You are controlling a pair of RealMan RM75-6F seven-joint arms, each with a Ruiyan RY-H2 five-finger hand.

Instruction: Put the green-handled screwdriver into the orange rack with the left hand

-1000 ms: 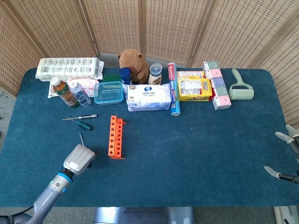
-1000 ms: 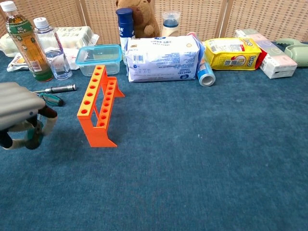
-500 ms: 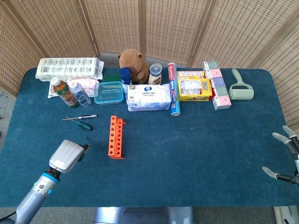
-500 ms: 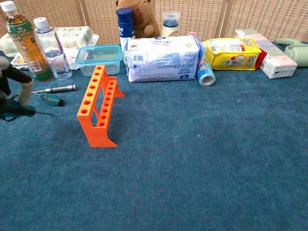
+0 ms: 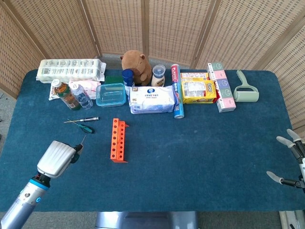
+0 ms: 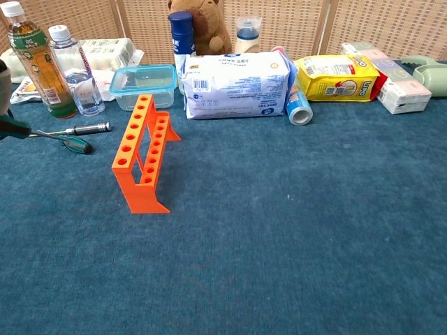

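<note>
- The green-handled screwdriver [image 6: 15, 128] is in the grip of the left hand [image 5: 57, 158], well to the left of the orange rack [image 5: 118, 140]. In the chest view its dark handle and metal shaft show, at the frame's left edge. In the head view a thin metal shaft pokes out past the fingers toward the other two tools.
- The left hand's ribbed grey back faces the head camera, with its fingers curled under around the tool.
- The rack is bright moulded plastic, a long narrow upright strip with two rows of round holes, standing on small feet on the blue table [image 5: 200, 157], whose surface is a napped cloth.
- Two more tools lie just behind the left hand and left of the rack: a second screwdriver with a green grip [image 5: 87, 129] and a silver-handled screwdriver [image 5: 89, 119], their slim shafts crossing.
- Further back stand a tea bottle [image 5: 65, 94] and a clear water bottle [image 5: 83, 98], beside a transparent box [image 5: 110, 94] with a blue-rimmed lid.
- A soft white wipes pack [image 5: 152, 99] lies to the right of the box, with a brown plush toy [image 5: 136, 62] behind it.
- The right hand [image 5: 291, 160] sits at the table's right edge, fingers spread wide and holding nothing.
- A woven wicker screen [image 5: 157, 24] closes off the back.
</note>
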